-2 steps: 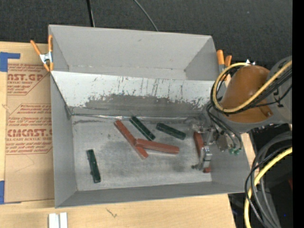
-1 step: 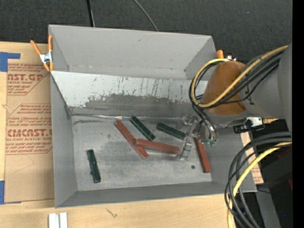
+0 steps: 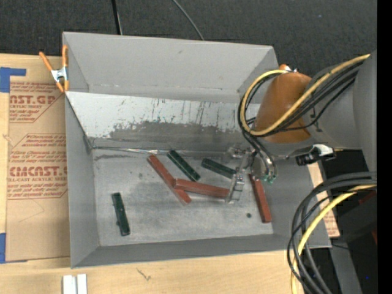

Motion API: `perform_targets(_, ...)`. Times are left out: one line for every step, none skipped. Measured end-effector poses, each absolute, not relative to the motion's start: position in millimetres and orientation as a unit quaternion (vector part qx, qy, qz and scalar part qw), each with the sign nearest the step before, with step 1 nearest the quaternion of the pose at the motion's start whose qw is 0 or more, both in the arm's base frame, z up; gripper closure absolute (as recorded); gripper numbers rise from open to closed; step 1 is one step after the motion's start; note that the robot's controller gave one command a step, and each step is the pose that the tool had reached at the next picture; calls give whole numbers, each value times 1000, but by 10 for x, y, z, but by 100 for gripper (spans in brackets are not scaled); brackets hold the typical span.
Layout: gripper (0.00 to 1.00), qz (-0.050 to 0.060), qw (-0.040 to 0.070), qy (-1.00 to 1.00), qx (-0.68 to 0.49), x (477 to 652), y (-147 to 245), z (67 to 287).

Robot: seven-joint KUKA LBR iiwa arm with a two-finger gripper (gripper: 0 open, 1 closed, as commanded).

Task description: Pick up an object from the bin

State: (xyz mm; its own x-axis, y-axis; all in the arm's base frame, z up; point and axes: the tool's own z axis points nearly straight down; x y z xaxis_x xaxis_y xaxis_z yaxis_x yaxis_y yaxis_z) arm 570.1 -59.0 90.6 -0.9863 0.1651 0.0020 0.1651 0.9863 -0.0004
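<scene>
Arm at right | claw at end of red stick, grip unclear | scuffed grey bin, wood tabletop

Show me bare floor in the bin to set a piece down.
Bare floor lies between the lone green stick and the red sticks, and along the front wall. Crowded around the tool.

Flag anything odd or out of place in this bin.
Nothing stands out much. All the bars lie inside the bin; two red bars meet mid-floor, and one green bar lies alone near the left wall.
</scene>
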Motion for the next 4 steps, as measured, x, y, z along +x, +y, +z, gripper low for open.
perform_targets(0,0,-1,-988,-153,5733,-496,992)
perform_targets(0,0,0,-987,-163,5781,-428,766)
perform_targets(100,-1,1,-973,-233,5842,-473,740)
perform_targets(100,-1,1,-973,-232,5842,-473,740)
